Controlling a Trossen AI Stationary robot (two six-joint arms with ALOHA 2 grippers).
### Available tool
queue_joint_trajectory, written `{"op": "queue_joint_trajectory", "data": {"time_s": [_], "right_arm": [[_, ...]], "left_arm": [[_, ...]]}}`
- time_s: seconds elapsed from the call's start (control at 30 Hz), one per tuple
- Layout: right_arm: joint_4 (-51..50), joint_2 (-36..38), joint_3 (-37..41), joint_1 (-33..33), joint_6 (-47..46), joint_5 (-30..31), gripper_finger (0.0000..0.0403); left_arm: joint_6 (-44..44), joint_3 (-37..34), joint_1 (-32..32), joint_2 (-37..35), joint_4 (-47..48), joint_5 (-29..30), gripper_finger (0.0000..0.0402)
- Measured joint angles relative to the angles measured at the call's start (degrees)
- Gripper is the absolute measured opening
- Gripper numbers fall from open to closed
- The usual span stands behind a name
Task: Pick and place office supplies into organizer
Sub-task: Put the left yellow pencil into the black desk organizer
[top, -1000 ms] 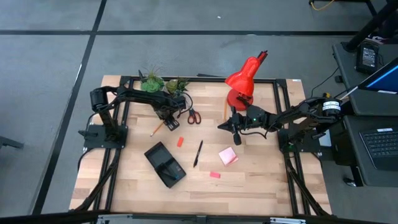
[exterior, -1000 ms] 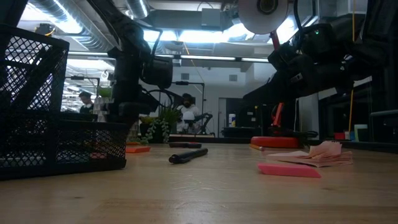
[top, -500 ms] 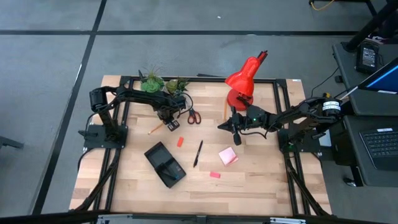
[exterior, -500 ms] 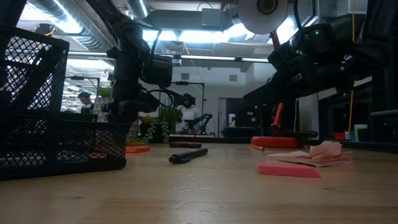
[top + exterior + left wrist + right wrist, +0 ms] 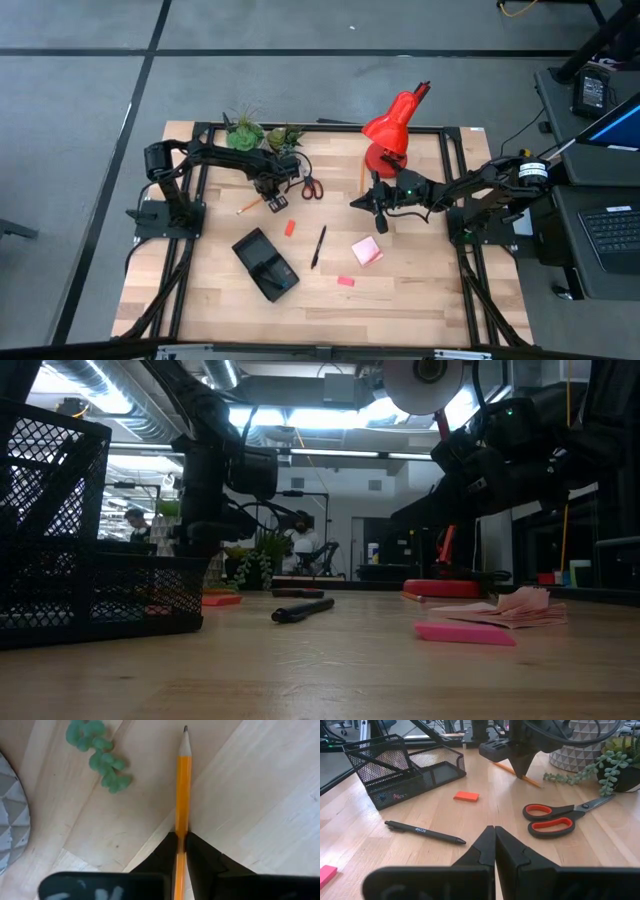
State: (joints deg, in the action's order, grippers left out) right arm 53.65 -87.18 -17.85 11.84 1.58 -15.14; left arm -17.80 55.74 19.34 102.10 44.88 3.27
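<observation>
Pale wooden table top [image 5: 400, 300] with long plank lines, set in a black metal frame, on a grey floor marked with dark lines. Far left: left claw [image 5: 268, 187] at the back of the table, squeezed tight on a thin orange pencil [image 5: 182, 785], pencil tip poking out past the dark fingers [image 5: 202, 854], its other end showing on the wood [image 5: 243, 208]. Just behind: two small green plants [image 5: 262, 134], one in a grey patterned pot [image 5: 580, 735], with a stringy green sprig [image 5: 102, 755] lying on the wood. Closer to the front: black wire-mesh organizer tray [image 5: 265, 264], sitting at a slant, well apart from the pencil. Next along: small orange-red eraser block [image 5: 290, 227], red-handled metal scissors [image 5: 311, 187] flat near the plants, black pen [image 5: 318, 246] lying loose in the middle. Then a small pink eraser [image 5: 345, 281] and a pink sticky-note pad [image 5: 366, 251] with curled pages. Right claw [image 5: 367, 203] up in the air beside the shiny red desk lamp [image 5: 389, 135], fingers [image 5: 482, 850] pressed together, nothing between them. Beyond the table in the low view: a big bright room with ceiling pipes, strip lights, desks, and two people [image 5: 301, 532] far off.
</observation>
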Motion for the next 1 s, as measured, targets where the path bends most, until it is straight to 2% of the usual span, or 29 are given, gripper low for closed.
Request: {"op": "queue_joint_trajectory", "data": {"time_s": [0.37,0.5,1.0], "right_arm": [[0.00,-0.01,-0.02,-0.02,0.00,-0.02,0.0009],[0.00,-0.02,-0.02,-0.02,0.00,-0.02,0.0009],[-0.28,-0.02,-0.02,-0.02,0.30,0.00,0.0009]], "left_arm": [[0.61,-0.39,-0.07,-2.96,-0.85,-0.69,0.0022],[1.18,-0.28,-0.36,-5.89,-0.93,-2.66,0.0022],[4.84,-0.17,-5.70,-16.67,-2.27,-0.34,0.0020]]}}
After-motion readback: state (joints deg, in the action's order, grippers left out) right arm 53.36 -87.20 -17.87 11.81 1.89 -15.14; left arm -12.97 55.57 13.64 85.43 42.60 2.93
